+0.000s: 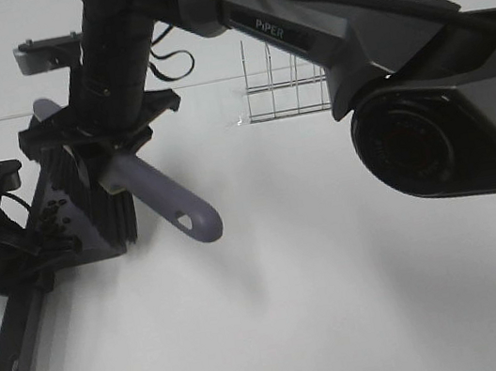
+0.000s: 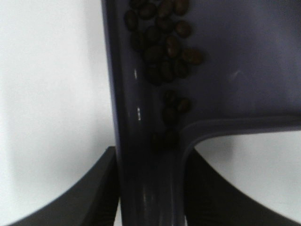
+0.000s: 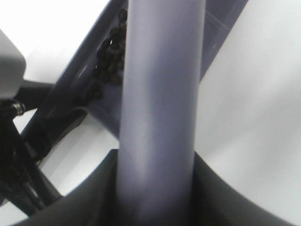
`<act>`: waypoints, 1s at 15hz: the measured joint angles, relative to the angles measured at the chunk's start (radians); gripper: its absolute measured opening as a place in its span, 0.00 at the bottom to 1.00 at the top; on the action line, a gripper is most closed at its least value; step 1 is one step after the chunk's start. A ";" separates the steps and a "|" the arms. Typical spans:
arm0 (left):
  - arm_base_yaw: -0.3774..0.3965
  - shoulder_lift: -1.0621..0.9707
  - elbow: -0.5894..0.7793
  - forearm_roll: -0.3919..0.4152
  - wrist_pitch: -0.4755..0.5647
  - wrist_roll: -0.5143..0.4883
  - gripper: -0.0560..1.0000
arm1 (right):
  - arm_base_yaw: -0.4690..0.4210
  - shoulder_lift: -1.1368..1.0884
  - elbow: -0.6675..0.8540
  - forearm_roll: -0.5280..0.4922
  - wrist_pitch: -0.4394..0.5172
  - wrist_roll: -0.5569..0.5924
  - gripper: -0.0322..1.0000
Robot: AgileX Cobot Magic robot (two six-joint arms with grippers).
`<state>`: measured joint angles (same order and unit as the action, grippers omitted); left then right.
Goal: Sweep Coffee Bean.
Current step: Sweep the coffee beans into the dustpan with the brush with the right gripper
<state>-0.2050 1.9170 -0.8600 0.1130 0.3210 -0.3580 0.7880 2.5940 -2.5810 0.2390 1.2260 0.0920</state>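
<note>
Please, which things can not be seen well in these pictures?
- Count of coffee beans: left wrist view blurred, pile cut by the frame edge; right wrist view, brush handle hides some.
- Any stray beans on the table: exterior high view, dustpan and right arm cover that area.
- Left claw: exterior high view, too dark to separate its fingers.

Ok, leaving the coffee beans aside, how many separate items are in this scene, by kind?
dustpan: 1
brush: 1
wire rack: 1
Total: 3
</note>
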 joint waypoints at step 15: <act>0.000 -0.010 0.000 -0.008 0.000 0.006 0.41 | -0.153 -0.418 0.462 -0.291 0.002 0.023 0.38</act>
<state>-0.2050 1.9070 -0.8600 0.1050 0.3210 -0.3520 0.6350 2.1760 -2.1190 -0.0520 1.2280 0.1150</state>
